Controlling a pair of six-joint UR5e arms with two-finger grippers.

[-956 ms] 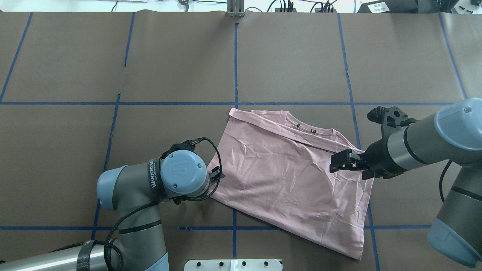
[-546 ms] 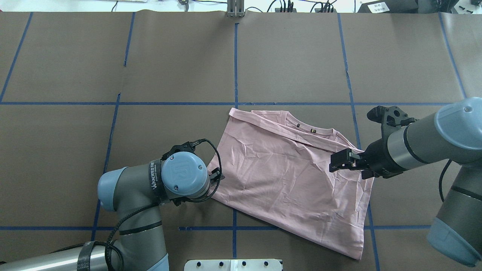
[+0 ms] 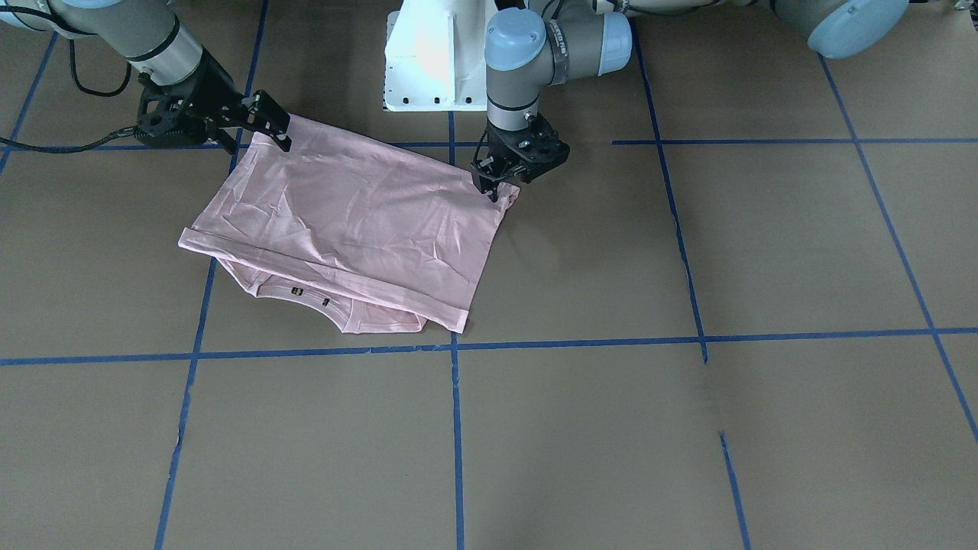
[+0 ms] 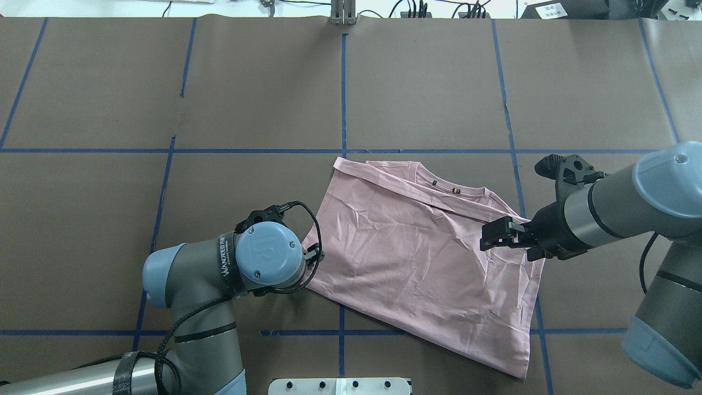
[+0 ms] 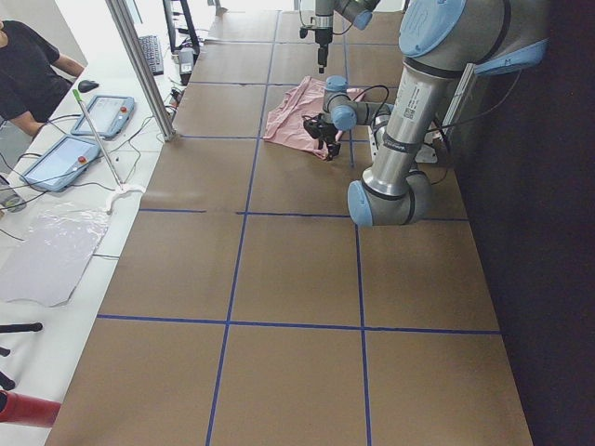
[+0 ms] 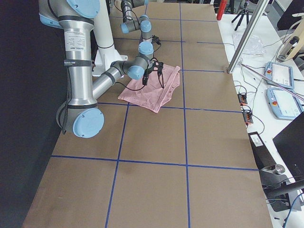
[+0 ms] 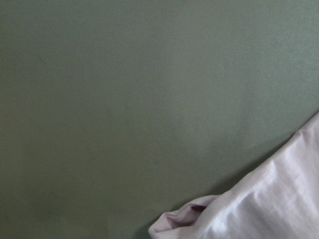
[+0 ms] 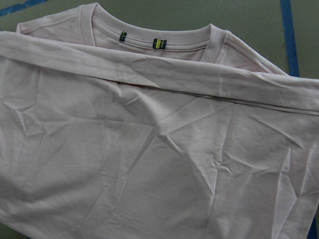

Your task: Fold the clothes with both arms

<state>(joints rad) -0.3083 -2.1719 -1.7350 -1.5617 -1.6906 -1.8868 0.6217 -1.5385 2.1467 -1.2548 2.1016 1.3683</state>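
Now, T-shirt (image 4: 417, 263): folded on the bench (image 4: 439, 82).
Left end effector (image 3: 495, 191): at its 9 o'clock corner; grip, I cannot tell.
Right end effector (image 4: 485, 237): spread, at 3 o'clock edge.

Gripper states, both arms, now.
Left gripper: cannot tell; it sits at the T-shirt corner.
Right gripper: open, holding nothing.

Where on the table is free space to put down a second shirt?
Bare table lies beyond the T-shirt collar, on the far half. It is crowded beside the T-shirt, where the left gripper and the right gripper stand at its edges.
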